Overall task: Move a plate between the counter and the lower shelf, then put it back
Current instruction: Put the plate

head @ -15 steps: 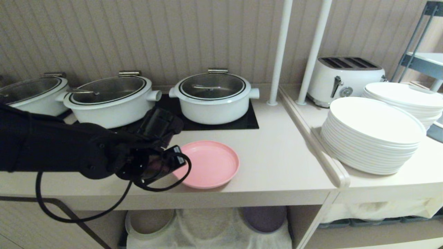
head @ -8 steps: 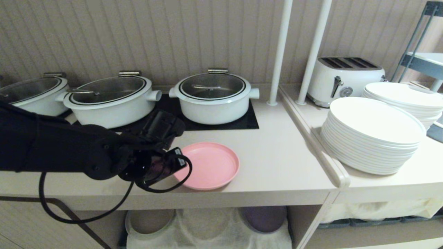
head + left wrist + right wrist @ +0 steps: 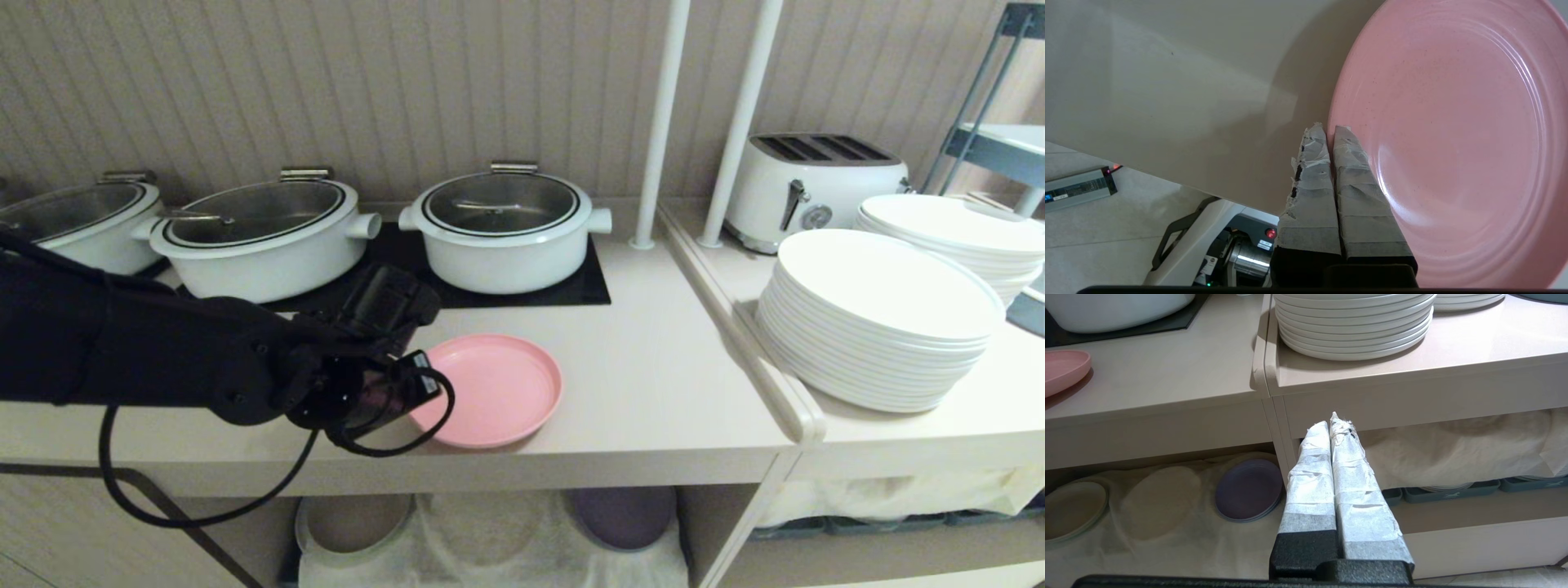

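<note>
Left hand [image 3: 1329,130] is pinched tight on the pink plate's [image 3: 490,389] near rim, plate over the worktop [image 3: 653,392]. Right hand [image 3: 1334,421] hangs closed, empty, before the lower shelf [image 3: 1167,539].

The black left arm reaches in from the left, its left claw [image 3: 1329,130] pinched on a rim, taped fingertips [image 3: 1312,141] together. The right claw [image 3: 1332,421] hangs closed, apart.

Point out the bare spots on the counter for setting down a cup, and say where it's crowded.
Bare: the counter between the pink plate and the raised lip. Crowded: the back row of pots, and the front left, where the left tool pinches the plate's rim.
</note>
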